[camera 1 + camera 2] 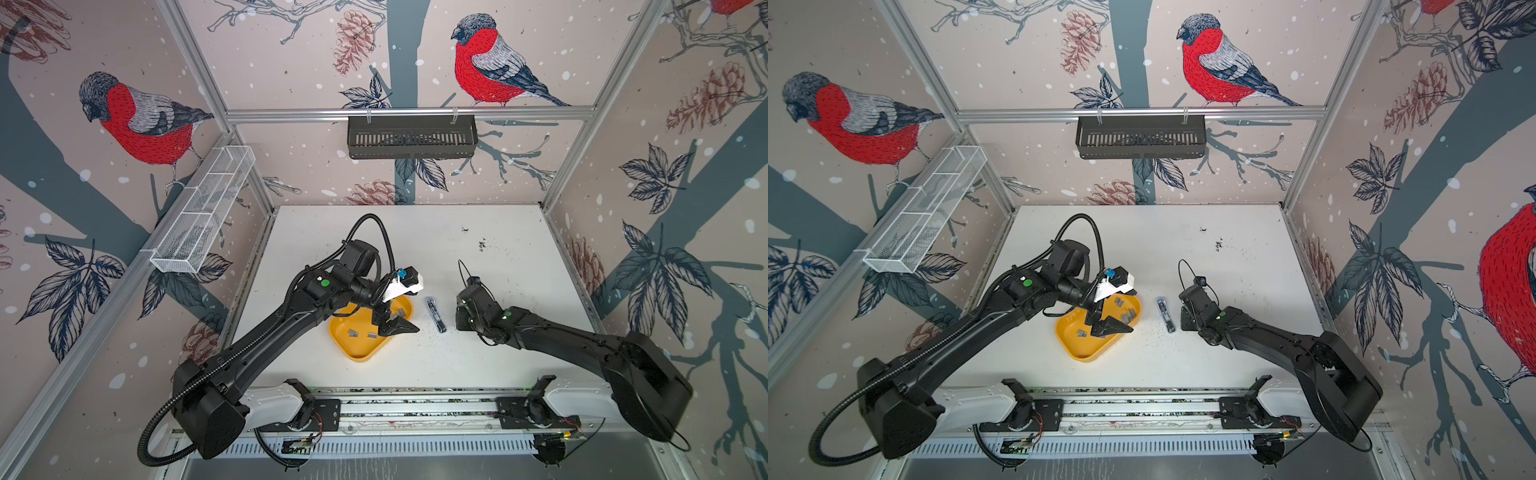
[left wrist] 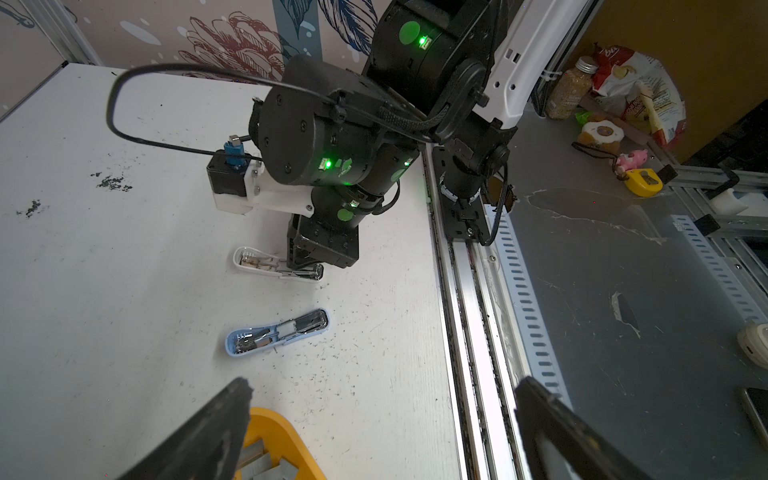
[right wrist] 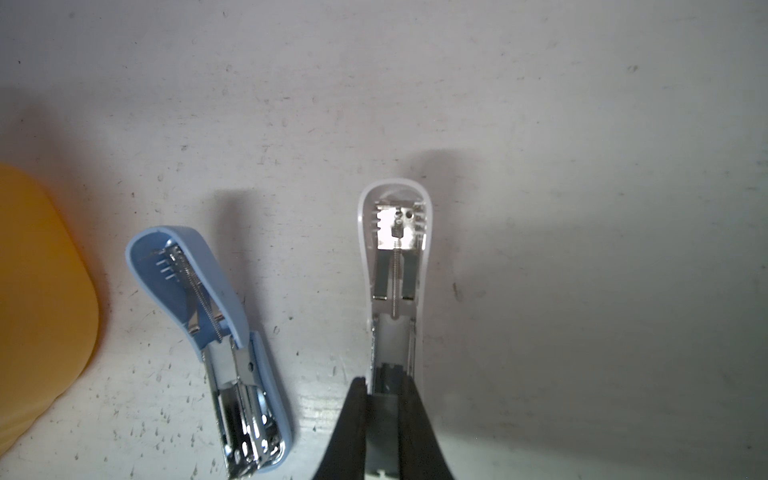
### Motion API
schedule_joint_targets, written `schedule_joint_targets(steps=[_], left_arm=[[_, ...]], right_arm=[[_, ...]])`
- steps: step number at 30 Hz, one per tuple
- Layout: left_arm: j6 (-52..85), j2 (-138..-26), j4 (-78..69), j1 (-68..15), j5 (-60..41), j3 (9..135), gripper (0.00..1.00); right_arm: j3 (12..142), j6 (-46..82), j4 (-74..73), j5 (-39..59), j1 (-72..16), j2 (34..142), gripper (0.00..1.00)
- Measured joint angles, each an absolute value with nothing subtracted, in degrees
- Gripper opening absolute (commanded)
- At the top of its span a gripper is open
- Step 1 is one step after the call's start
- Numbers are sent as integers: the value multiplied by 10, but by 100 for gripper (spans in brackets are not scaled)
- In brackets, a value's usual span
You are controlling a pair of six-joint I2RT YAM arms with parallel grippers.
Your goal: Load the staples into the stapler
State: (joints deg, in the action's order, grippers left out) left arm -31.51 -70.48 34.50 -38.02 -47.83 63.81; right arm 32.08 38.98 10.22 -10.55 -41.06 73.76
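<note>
Scuffed white desk (image 1: 498, 257): right claw (image 3: 384, 388) pinches a grey metal staple strip (image 3: 382, 432) at the open white plastic stapler (image 3: 395, 249); left claw (image 2: 382, 386), spread wide, hangs over a rounded yellow tray (image 1: 360, 356) of loose strips (image 1: 353, 332).

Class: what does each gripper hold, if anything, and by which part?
The right gripper pinches a staple strip by its two sides, over the white stapler. The left gripper is open and empty.

Left gripper (image 1: 392, 322), jaws apart, over the yellow tray (image 1: 361, 353) of staples (image 1: 353, 332); a stapler (image 1: 435, 314) lies just beside.
</note>
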Motion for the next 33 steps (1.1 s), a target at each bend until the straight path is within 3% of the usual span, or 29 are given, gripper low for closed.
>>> schedule_joint_targets(steps=[33], left_arm=[[-315, -705, 345, -380, -478, 638, 98]], right_arm=[[303, 388, 101, -105, -410, 723, 21]])
